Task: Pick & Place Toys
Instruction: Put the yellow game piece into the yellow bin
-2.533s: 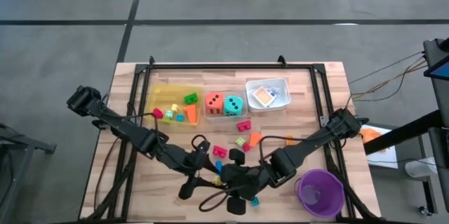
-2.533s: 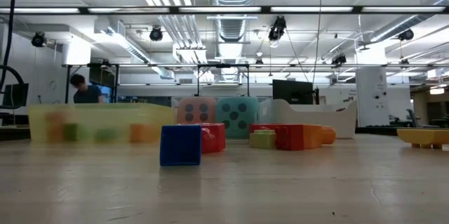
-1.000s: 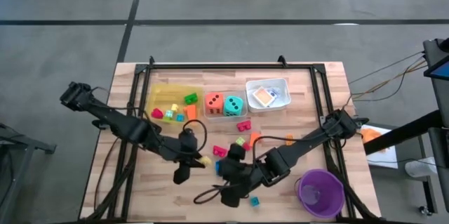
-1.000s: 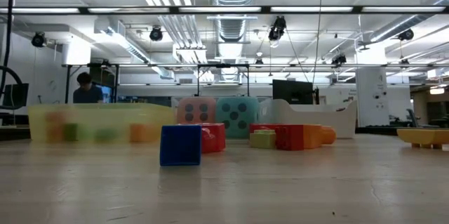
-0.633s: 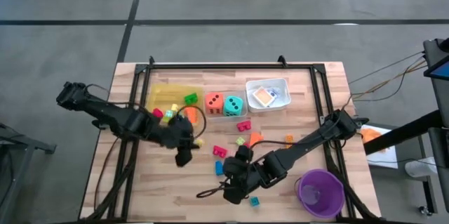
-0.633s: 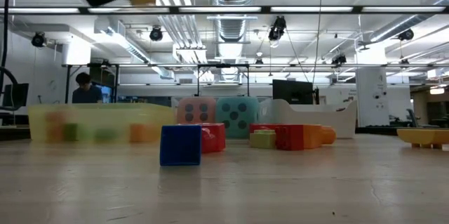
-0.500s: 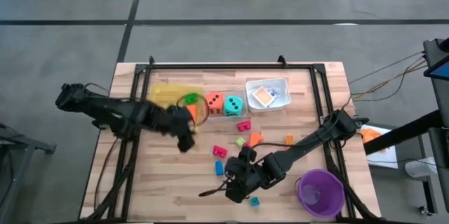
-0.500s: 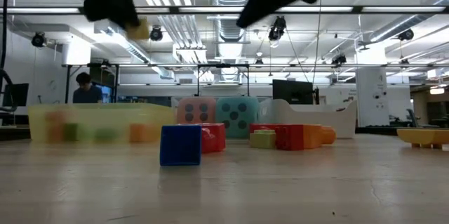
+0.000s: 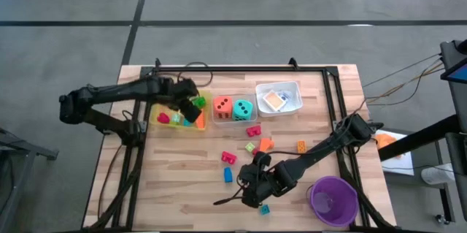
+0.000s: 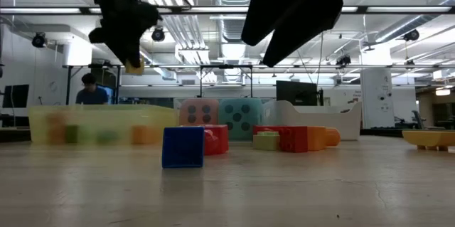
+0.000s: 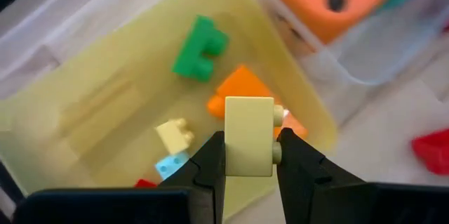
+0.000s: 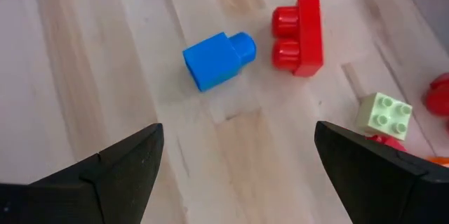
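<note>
My left hand (image 11: 248, 155) grips a pale yellow plastic block (image 11: 249, 135) above the translucent yellow tray (image 11: 295, 87) already holding several, while my right hand (image 12: 235, 157), spread empty, hovers over loose desk blocks remaining.

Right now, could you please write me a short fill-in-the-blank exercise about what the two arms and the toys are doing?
1. The left gripper holds a pale ____ block.
2. It hangs above the ____ tray.
3. The right gripper, fingers open, hovers near a ____ block lying beside a red block.
4. The two dice sit in the ____ tray.

Missing words: yellow; yellow; blue; clear
</note>
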### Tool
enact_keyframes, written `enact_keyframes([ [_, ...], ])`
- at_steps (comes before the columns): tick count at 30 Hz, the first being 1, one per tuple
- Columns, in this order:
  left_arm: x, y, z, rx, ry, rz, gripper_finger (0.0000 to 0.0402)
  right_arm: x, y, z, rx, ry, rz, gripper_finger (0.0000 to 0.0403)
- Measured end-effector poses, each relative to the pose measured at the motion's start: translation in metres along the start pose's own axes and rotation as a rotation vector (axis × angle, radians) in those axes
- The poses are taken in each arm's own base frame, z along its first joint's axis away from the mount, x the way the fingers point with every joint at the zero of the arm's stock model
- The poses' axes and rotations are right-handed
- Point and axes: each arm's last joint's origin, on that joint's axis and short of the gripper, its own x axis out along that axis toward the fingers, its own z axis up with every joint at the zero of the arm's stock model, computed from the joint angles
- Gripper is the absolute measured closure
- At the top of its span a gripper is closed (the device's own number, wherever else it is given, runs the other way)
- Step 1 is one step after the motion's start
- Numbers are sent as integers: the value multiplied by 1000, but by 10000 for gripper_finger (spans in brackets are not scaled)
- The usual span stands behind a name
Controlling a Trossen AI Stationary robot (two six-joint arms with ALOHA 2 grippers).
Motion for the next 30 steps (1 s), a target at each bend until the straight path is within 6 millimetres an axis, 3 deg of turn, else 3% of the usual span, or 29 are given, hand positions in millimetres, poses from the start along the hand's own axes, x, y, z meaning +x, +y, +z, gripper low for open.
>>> enact_keyframes([
  [10,40,28,15,-7,143,70,322,-5,-11,13,16,-200,-186,36],
  [17,46,39,17,5,149,66,322,-2,-14,9,-36,-179,-210,36],
  [30,55,38,23,26,114,-4,322,-2,-13,9,-78,-175,-210,36],
])
